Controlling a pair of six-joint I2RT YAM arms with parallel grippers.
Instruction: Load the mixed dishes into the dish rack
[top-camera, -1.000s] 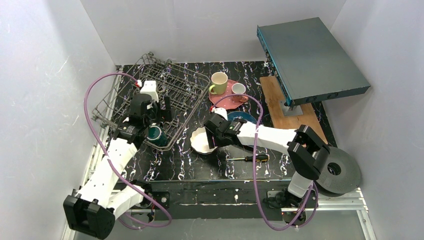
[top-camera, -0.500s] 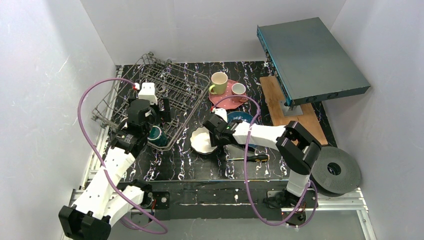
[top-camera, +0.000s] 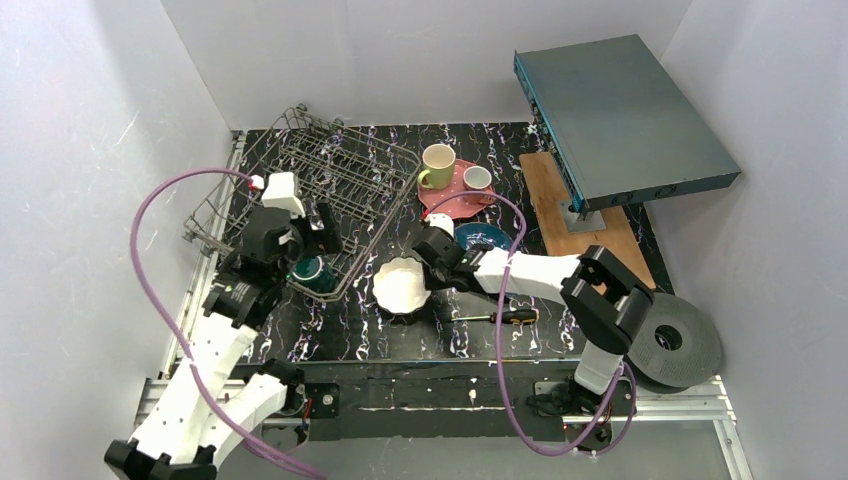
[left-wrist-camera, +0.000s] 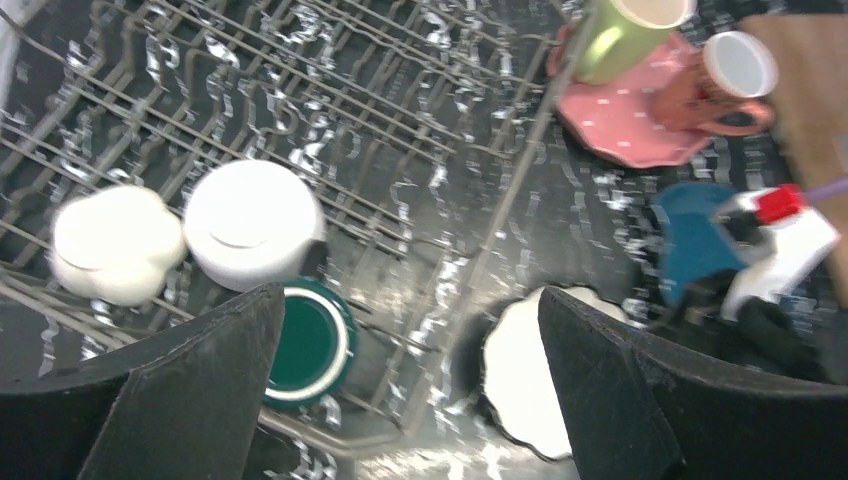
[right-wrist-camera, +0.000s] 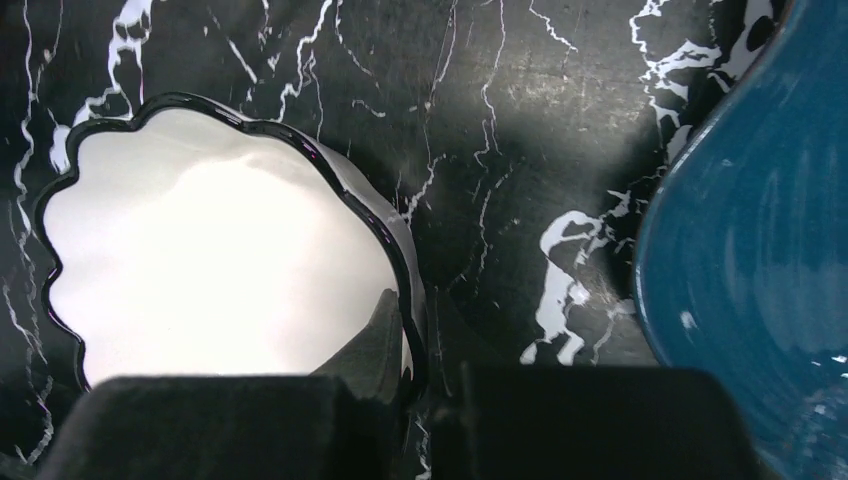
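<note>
Overhead view: black, white-veined counter (top-camera: 380, 335) w/ two robot arms bolted at its near edge.

Far left: dish rack (top-camera: 360, 180), a grey wire basket set askew, one corner aimed at the near edge. The left gripper (top-camera: 313, 236) hangs over that corner, jaws spread wide, gripping nothing. Its wrist cam looks down into the rack. The white bowl (left-wrist-camera: 255, 225) sits upside down among the tines, foot ring up. Just beside it, in the near corner, is the green cup (top-camera: 308, 271), upside down, foot ring up.

Centre: floral cream bowl (top-camera: 398, 285) just outside the rack's near-right side, mouth up, w/ a dark scalloped rim and plain white inside. The right gripper (top-camera: 430, 280) is clenched on its right rim. The wrist cam shows one finger (right-wrist-camera: 378, 345) inside the bowl and the other outside. Can't tell if the bowl rests on the counter or is raised.

Right of the bowl: a black-and-yellow-handled screwdriver (top-camera: 500, 316) lies w/ its long axis left-right, handle to the right, shaft pointing at the bowl. Behind the right arm is the blue leaf-shaped ribbed plate (top-camera: 482, 233), flat and partly hidden, so its long axis is unclear. Farther back is the pink dotted plate (top-camera: 455, 203), carrying the yellow-green mug (top-camera: 437, 163) on its left side, mouth up, handle toward near-left. The small salmon cup (top-camera: 478, 180) is on its right side, mouth up.

Far right: a wooden board (top-camera: 545, 185) under a tilted teal-grey metal box (top-camera: 620, 100), and near the front a black round disc (top-camera: 690, 345).
</note>
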